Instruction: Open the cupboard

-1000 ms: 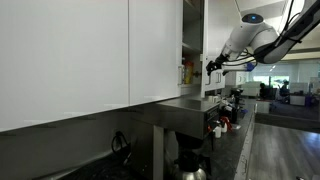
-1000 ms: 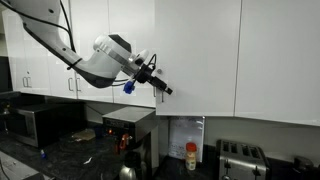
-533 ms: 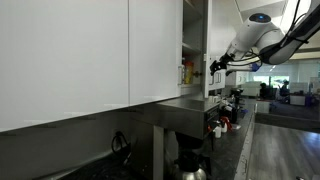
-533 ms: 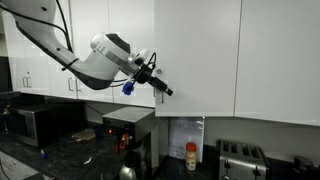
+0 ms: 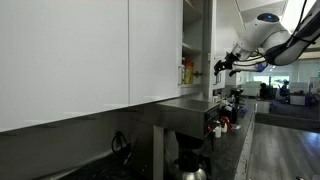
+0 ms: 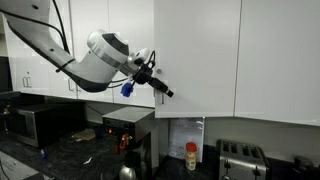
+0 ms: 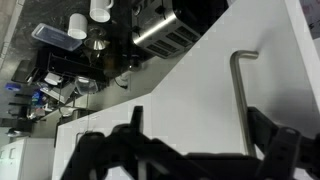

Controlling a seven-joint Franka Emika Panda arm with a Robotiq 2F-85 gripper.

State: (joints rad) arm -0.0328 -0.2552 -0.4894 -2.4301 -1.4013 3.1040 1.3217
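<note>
The cupboard is a tall glossy white door (image 6: 195, 50). In an exterior view it stands ajar (image 5: 208, 45), with a yellow-orange packet (image 5: 185, 72) showing on a shelf inside. Its slim silver bar handle (image 7: 238, 95) shows in the wrist view against the white door (image 7: 180, 100). My gripper (image 7: 200, 135) is open, its two dark fingers straddling the handle, which lies close to the right finger. In both exterior views the gripper (image 5: 221, 67) (image 6: 160, 88) is at the door's lower edge.
Neighbouring white cabinet doors (image 5: 70, 55) (image 6: 280, 55) flank the cupboard. Below on the counter are a microwave (image 6: 35, 120), a coffee machine (image 6: 128, 128), a red-capped bottle (image 6: 191, 155) and a toaster (image 6: 240, 160). Open office space lies beyond (image 5: 285, 95).
My gripper has moved outward, away from the cabinet front, staying at the handle. The door's edge appears to have swung out slightly with it.
</note>
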